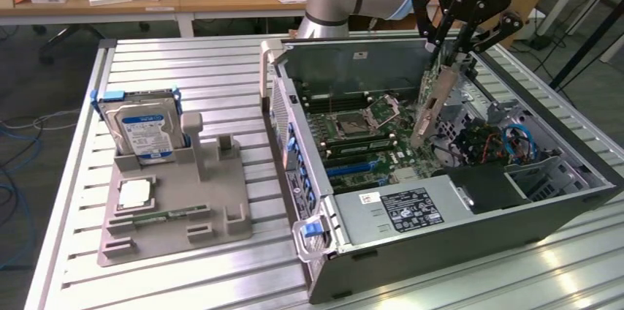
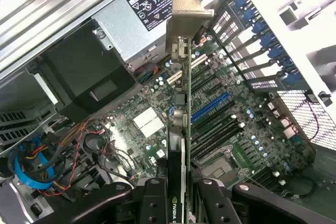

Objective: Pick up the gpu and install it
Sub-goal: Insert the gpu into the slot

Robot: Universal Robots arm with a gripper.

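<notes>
Pincer (image 2: pixel 179 191) grips the gpu (image 2: pixel 177 150) narrowly. The card hangs edge-down below it over the motherboard (image 2: pixel 152 121), unseated. I judge this the install step, which needs the card squared to a slot. In the exterior view the pincer (image 1: pixel 451 58) holds the gpu (image 1: pixel 434 101) inside the open PC case (image 1: pixel 439 259), with cables (image 1: pixel 512 142) crowding one face.

- Matt brownish circuit board with a dull silver metal bracket: gpu (image 1: pixel 430 105).
- Smooth matt black metal: gripper (image 1: pixel 454 61).
- Ribbed silver aluminium, faintly shiny: desk (image 1: pixel 195 61).
- Dark grey painted sheet metal, matt: computer case (image 1: pixel 507 229).
- Grey matt plastic: holder tray (image 1: pixel 175 226).
- Shiny metal, glossy paper label, blue plastic frame: hard drive (image 1: pixel 146 131).
</notes>
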